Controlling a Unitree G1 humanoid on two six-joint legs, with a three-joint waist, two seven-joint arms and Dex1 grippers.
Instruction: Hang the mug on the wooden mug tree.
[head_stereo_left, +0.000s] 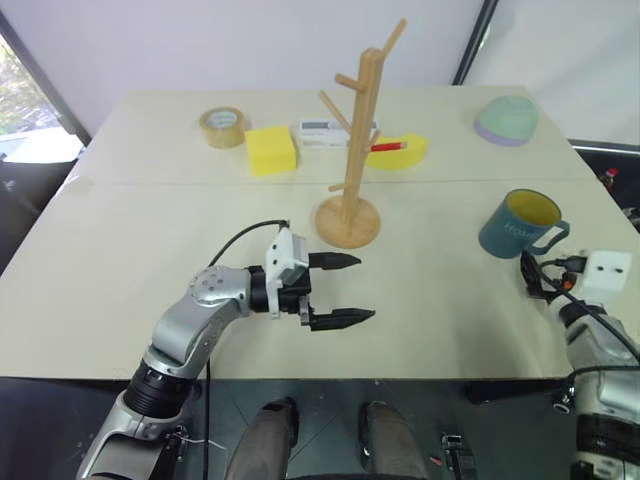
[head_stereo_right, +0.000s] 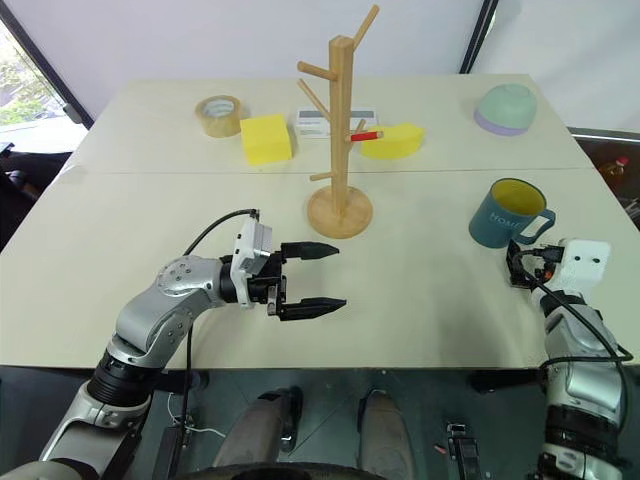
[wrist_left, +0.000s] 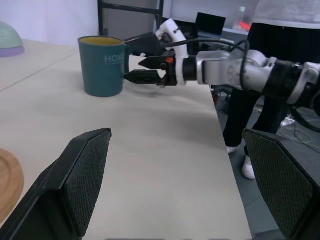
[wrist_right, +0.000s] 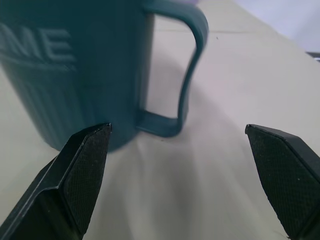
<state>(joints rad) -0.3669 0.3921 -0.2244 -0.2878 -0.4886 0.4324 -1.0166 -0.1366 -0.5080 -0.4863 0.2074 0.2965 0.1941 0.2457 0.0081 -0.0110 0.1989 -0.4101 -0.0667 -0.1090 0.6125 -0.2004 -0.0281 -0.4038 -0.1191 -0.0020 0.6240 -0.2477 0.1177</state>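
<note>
The pale table (head_stereo_left: 120, 300) carries the wooden mug tree (head_stereo_left: 357, 140), a slim peg-branched post on a round disc. To its right stands the mug (head_stereo_left: 518, 222), glossy teal; its ribbed side shows from the right wrist. The right gripper (wrist_left: 142, 60) gapes at its handle; the left gripper (head_stereo_left: 345, 290) gapes empty.

Even, soft daylight fills the scene, brightest from the window at ten o'clock in the head views. Shadows under the wooden mug tree (head_stereo_left: 350, 205) and the mug (head_stereo_left: 518, 224) are faint and short. The table (head_stereo_left: 120, 270) shows no harsh glare. In the right wrist view the mug looks soft, probably too close to focus.
</note>
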